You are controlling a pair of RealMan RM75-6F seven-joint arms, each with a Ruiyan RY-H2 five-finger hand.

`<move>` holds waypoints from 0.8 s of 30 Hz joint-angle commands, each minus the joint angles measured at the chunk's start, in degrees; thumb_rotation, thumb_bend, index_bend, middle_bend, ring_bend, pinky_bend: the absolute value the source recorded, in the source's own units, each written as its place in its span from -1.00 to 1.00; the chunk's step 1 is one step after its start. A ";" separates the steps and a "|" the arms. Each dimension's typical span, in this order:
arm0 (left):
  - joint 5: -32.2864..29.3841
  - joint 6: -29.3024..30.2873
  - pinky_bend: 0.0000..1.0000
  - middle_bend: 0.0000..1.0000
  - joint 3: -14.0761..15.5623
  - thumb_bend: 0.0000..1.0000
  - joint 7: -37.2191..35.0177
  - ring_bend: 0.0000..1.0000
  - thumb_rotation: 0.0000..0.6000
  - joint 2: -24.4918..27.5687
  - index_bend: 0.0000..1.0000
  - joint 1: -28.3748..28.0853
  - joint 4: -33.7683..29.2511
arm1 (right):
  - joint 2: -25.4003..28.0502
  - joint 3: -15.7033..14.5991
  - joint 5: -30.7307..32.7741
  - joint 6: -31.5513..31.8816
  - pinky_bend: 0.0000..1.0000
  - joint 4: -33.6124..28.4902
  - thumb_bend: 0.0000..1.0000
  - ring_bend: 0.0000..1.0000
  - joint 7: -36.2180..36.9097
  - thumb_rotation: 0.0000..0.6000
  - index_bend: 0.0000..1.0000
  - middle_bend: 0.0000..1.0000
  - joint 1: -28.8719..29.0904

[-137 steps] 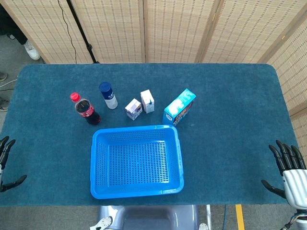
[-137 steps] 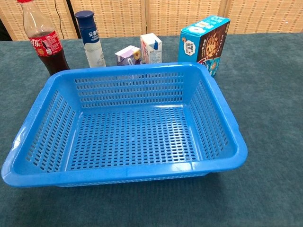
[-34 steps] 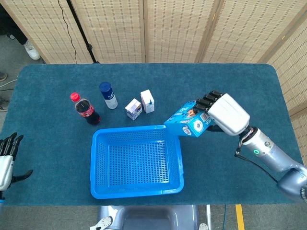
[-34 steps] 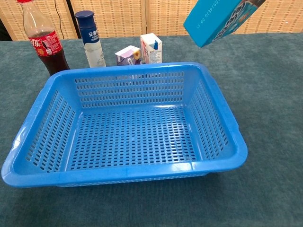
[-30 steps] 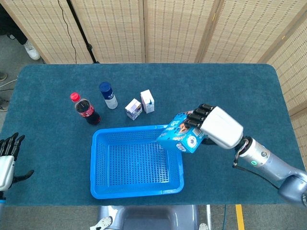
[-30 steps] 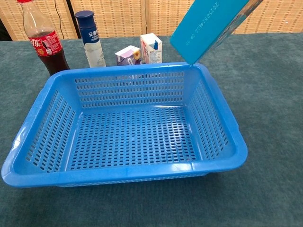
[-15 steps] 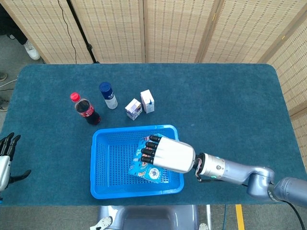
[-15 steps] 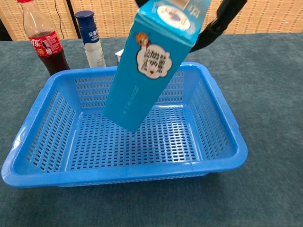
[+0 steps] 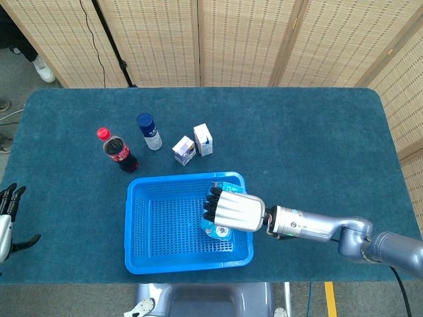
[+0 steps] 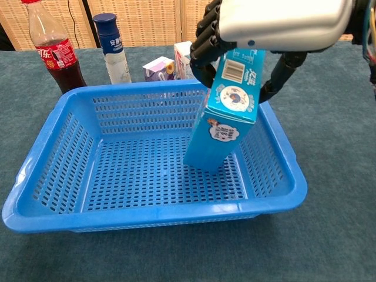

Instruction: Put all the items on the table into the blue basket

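Observation:
My right hand [image 9: 232,209] [image 10: 276,26] grips the light-blue cookie box [image 10: 225,117] [image 9: 219,230], tilted, inside the right part of the blue basket [image 9: 142,264] [image 10: 147,220]; its lower end is close to the basket floor. Behind the basket stand a cola bottle [image 9: 117,150] [image 10: 54,50], a blue-capped white bottle [image 9: 149,131] [image 10: 114,50], a purple carton [image 9: 184,150] [image 10: 159,69] and a white carton [image 9: 203,139] [image 10: 184,59]. My left hand [image 9: 8,221] waits open at the table's left front edge.
The table is covered in dark teal cloth [image 9: 317,139]. Woven folding screens [image 9: 198,39] stand behind it. My right forearm [image 9: 330,231] stretches across the cloth from the right front toward the basket.
The right hand has lowered the cookie box deeper into the basket and shifted it rightward, turning it more upright. The left hand has barely moved.

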 commanded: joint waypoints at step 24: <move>1.54 0.52 -1.00 -1.00 0.70 -0.77 0.14 -1.00 1.00 -0.04 -1.00 0.23 -0.49 | 12.86 2.68 9.91 11.49 -0.81 -7.84 -1.00 -1.00 -4.65 1.00 -1.00 -1.00 -10.69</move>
